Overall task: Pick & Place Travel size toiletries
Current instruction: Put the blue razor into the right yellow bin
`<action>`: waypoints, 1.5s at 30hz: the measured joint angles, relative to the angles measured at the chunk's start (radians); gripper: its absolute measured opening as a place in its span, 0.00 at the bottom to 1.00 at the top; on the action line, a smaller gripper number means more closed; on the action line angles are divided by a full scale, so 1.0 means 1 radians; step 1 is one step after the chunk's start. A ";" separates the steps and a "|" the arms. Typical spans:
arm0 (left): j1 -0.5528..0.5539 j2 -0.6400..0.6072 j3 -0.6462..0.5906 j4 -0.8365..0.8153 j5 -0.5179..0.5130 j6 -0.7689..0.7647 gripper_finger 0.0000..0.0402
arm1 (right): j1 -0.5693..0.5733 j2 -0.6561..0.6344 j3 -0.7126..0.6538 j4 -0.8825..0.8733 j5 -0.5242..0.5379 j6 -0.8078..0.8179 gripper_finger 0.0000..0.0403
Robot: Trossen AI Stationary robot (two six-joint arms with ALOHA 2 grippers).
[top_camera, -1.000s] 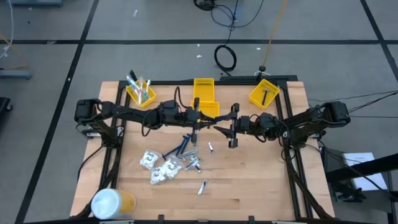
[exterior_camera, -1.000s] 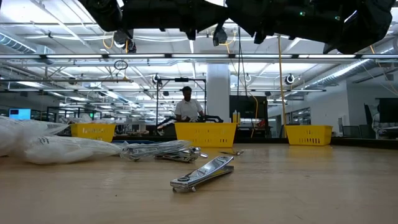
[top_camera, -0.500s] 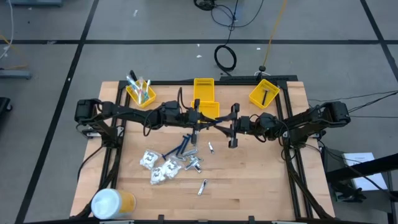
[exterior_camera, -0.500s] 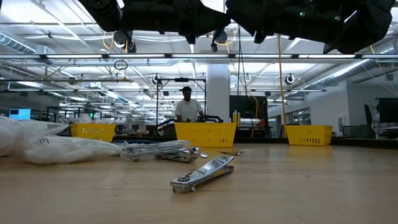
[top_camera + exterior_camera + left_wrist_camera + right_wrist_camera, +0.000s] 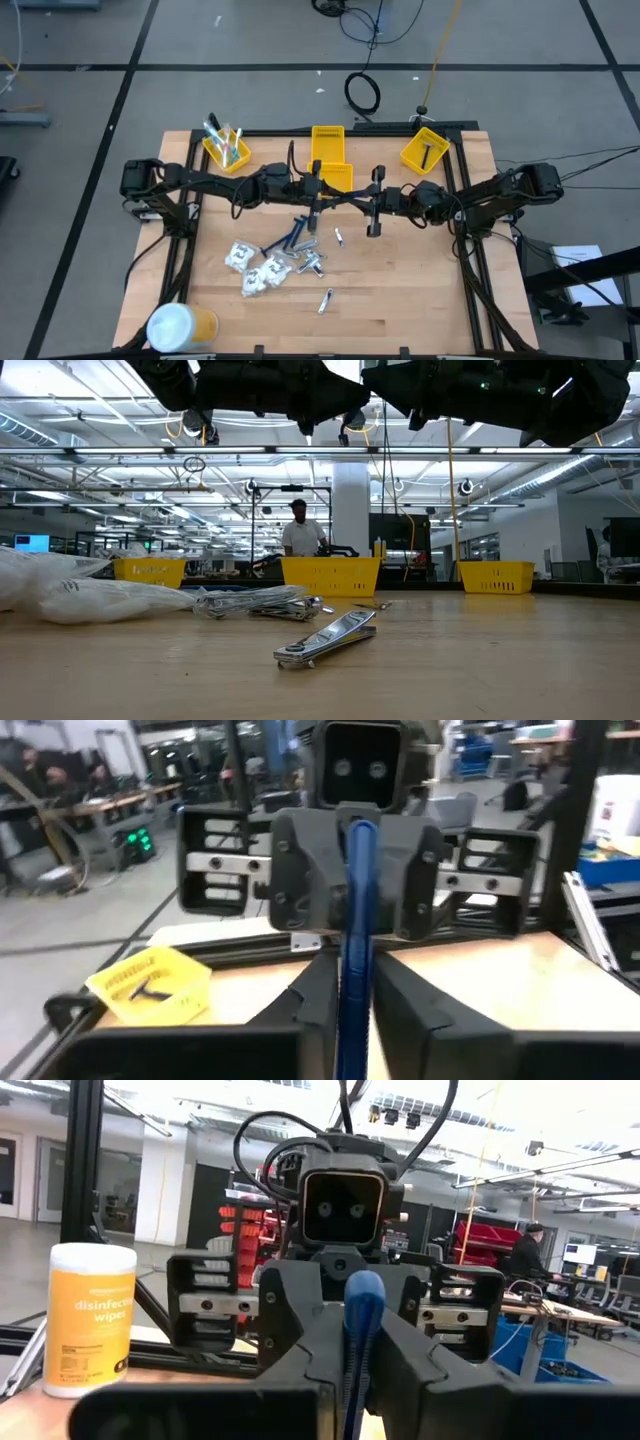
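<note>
The left gripper (image 5: 318,194) hangs over the middle of the table (image 5: 420,290), its fingers closed narrowly on one end of a dark blue razor (image 5: 356,900). The razor is in the air between the two arms. The right gripper (image 5: 372,205) has closed in the last second, and now its fingers lie tight on both sides of the other end. We judge this is a handover, and the left must release next. The other toiletries (image 5: 285,255) lie on the table below.

Wooden table (image 5: 400,290) — toiletries pile (image 5: 285,255), yellow bins (image 5: 330,150), wipes canister (image 5: 180,325).
</note>
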 joint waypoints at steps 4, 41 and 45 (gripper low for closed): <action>-0.017 -0.028 0.000 -0.057 -0.097 0.016 0.35 | -0.018 0.000 0.000 -0.036 0.011 0.030 0.06; -0.022 -0.298 0.030 -0.826 -0.565 -0.127 0.74 | -0.625 -0.239 -0.038 -1.113 0.779 0.383 0.16; -0.022 -0.297 0.030 -0.821 -0.565 -0.126 0.74 | -0.625 -0.238 -0.038 -1.114 0.779 0.393 0.29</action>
